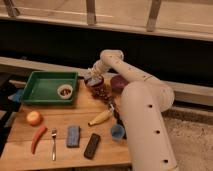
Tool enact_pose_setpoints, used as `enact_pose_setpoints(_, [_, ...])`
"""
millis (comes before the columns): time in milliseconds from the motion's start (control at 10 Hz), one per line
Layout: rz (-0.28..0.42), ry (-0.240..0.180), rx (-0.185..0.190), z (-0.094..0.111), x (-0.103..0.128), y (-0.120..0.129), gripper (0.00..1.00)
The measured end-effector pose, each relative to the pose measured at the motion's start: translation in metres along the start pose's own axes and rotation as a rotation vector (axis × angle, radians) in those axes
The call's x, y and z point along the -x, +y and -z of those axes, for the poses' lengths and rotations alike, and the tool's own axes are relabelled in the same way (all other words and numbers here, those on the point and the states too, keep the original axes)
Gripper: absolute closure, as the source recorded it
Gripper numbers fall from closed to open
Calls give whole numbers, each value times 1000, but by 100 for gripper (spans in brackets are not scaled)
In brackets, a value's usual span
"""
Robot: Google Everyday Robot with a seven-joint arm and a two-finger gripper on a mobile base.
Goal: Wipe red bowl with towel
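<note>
the gripper hangs over the red bowl at the table's far edge – clenched on the pale towel, it seems – just right of the green tray, the purple bowl beside.

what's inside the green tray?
One small white bowl with something dark in it sits at the right end of the green tray; contents unclear. The gripper is outside it, over the red bowl.
</note>
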Motion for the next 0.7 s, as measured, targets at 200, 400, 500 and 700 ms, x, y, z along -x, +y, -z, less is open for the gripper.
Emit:
enact_pose_setpoints(200, [18, 57, 8, 12, -23, -3, 100])
enact_pose_setpoints(400, [8, 91, -12, 25, -38, -20, 100])
enact_pose_setpoints(500, [-5, 81, -34, 30, -37, -29, 100])
enact_pose_setpoints(700, [-32, 20, -79, 39, -15, -48, 100])
